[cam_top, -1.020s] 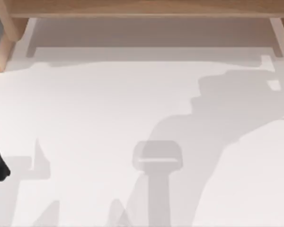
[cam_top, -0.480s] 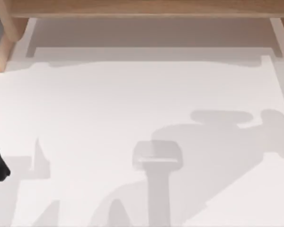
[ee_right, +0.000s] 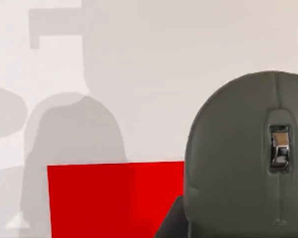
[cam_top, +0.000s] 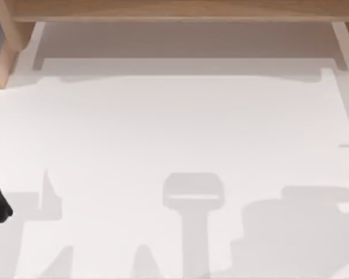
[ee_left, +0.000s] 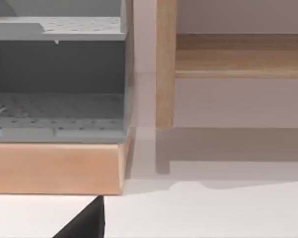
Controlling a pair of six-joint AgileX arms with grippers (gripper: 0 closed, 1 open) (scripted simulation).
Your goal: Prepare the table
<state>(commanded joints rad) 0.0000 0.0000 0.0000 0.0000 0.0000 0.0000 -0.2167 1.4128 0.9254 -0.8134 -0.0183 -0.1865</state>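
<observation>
Arm shadow shifted down the table (cam_top: 174, 128).

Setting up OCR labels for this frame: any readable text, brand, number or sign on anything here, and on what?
None: no readable text in any view.
The grey computer mouse carries no logo, just a metallic scroll wheel.
The red mat is plain.
The white table is bare of markings.
The wooden frame and grey perforated rack show no labels.
</observation>
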